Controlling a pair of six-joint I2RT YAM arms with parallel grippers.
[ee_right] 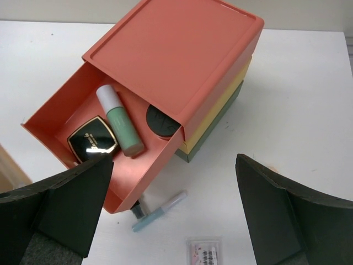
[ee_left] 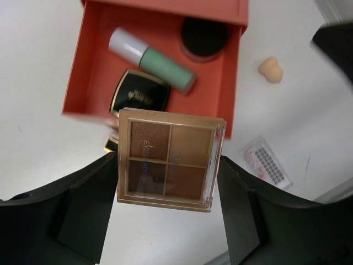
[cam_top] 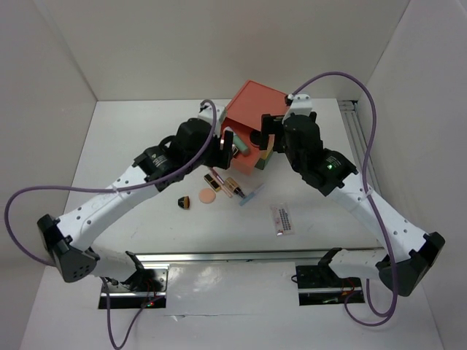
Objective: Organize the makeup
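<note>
My left gripper (ee_left: 167, 165) is shut on a square brown eyeshadow palette (ee_left: 165, 182) and holds it above the table, just in front of the open coral drawer (ee_left: 88, 66). In the drawer lie a white-green tube (ee_left: 151, 59), a black square compact (ee_left: 138, 96) and a round black compact (ee_left: 204, 37). My right gripper (ee_right: 174, 165) is open and empty, above the table by the drawer's front. A blue stick (ee_right: 160, 211) and a clear lash pack (ee_right: 205, 253) lie below it. A peach sponge (ee_left: 270, 69) lies beside the box.
The coral-yellow-green drawer box (cam_top: 252, 108) stands at the back centre between both grippers (cam_top: 235, 146) (cam_top: 268, 138). A round beige compact (cam_top: 208, 197), lipstick tubes (cam_top: 233, 187) and a small black-orange item (cam_top: 184, 202) lie in front of it. A metal rail (cam_top: 241, 255) runs along the near edge.
</note>
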